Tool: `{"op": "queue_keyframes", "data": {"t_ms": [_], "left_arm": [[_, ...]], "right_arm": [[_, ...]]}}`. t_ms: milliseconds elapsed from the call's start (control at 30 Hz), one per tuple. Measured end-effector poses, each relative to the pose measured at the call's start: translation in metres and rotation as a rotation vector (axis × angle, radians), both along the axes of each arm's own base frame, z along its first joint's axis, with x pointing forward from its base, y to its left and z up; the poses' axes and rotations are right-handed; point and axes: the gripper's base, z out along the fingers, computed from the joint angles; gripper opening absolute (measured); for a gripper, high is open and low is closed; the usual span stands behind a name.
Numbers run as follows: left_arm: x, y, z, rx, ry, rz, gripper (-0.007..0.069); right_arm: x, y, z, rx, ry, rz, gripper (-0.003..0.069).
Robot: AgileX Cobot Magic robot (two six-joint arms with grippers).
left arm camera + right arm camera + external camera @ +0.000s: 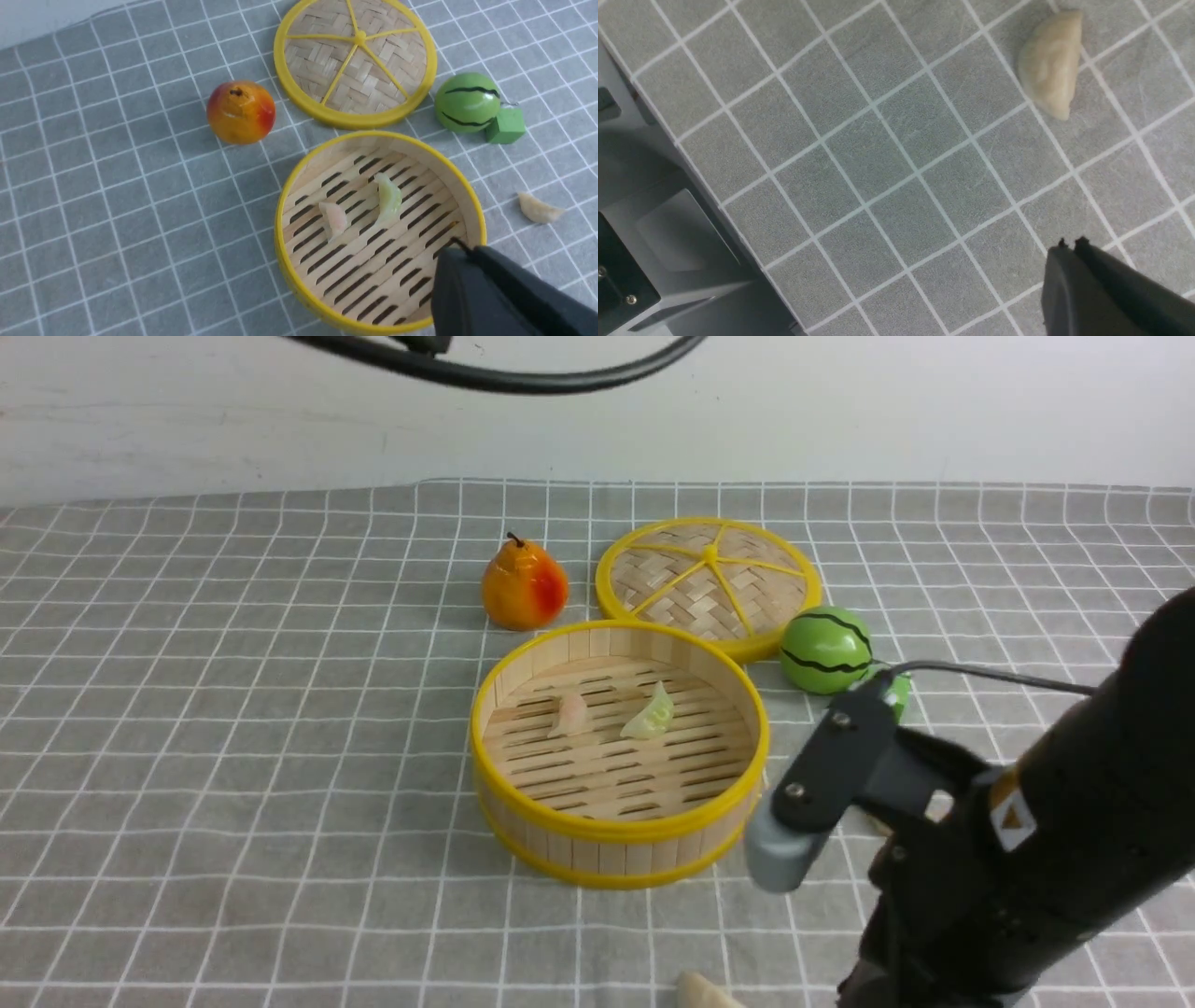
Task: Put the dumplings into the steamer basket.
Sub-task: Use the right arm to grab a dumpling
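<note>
The steamer basket [618,825] stands mid-table, and a pinkish dumpling [570,714] and a pale green dumpling [651,717] lie on its slatted floor. The left wrist view shows the same pair, pink [335,218] and green [388,200], inside the basket [468,198]. A cream dumpling [538,210] rests on the cloth beside the basket. My left gripper [462,246] hangs shut and empty over the basket's rim. My right gripper [1071,242] is shut and empty above the cloth, apart from a cream dumpling [1049,63]. A cream dumpling [705,991] shows at the front edge.
The woven lid [709,581] lies behind the basket, with a pear [523,586] to its left. A toy watermelon [826,651] and a green cube [505,126] sit to the basket's right. My right arm [1055,840] fills the right foreground. The table edge [738,233] runs near the right gripper.
</note>
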Motion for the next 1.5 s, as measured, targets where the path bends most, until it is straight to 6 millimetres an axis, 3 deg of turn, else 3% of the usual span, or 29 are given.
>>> {"op": "queue_keyframes", "data": {"t_ms": [133,300,333,400,500,567,700,733,900,1033,1200,1333,1433,1500], "left_arm": [[-0.035,0.019,-0.008,0.02,0.035,-0.003,-0.0014],[-0.074,0.037,-0.035,0.032,0.118,0.001,-0.0014],[-0.089,0.044,-0.045,0.025,0.131,-0.004,-0.0014],[-0.117,0.055,-0.059,-0.015,0.133,-0.018,-0.0014],[-0.143,0.066,-0.073,-0.047,0.12,-0.026,-0.0014],[-0.163,0.075,-0.093,-0.052,0.125,-0.027,-0.0014],[-0.189,0.089,-0.121,-0.051,0.128,-0.026,-0.0014],[-0.199,0.094,-0.131,-0.057,0.13,-0.028,-0.0014],[-0.219,0.101,-0.161,-0.072,0.158,-0.034,-0.0014],[-0.227,0.105,-0.175,-0.078,0.169,-0.036,-0.0014],[-0.228,0.105,-0.181,-0.074,0.179,-0.035,-0.0014],[-0.227,0.105,-0.181,-0.077,0.174,-0.035,-0.0014],[-0.227,0.105,-0.182,-0.078,0.173,-0.035,-0.0014],[-0.227,0.105,-0.182,-0.078,0.173,-0.035,-0.0014]], "right_arm": [[0.0,0.014,-0.008,-0.002,-0.002,0.027,0.0005],[0.006,0.021,-0.018,-0.008,0.004,0.01,0.0029],[0.008,0.022,-0.021,-0.015,0.009,0.011,0.0044],[0.013,0.027,-0.026,-0.025,0.02,0.011,0.0094],[0.019,0.033,-0.029,-0.028,0.023,0.009,0.0163],[0.027,0.039,-0.035,-0.032,0.013,0.008,0.0255],[0.04,0.047,-0.048,-0.038,-0.012,-0.016,0.0422],[0.047,0.051,-0.056,-0.043,-0.032,-0.032,0.0494],[0.06,0.058,-0.08,-0.065,-0.052,-0.067,0.0584],[0.065,0.062,-0.1,-0.097,-0.031,-0.072,0.0572],[0.068,0.064,-0.123,-0.138,0.009,-0.07,0.0435],[0.07,0.066,-0.122,-0.134,0.002,-0.073,0.0266],[0.072,0.068,-0.114,-0.14,0.013,-0.07,0.0239],[0.075,0.072,-0.097,-0.135,0.012,-0.065,0.0232]]}}
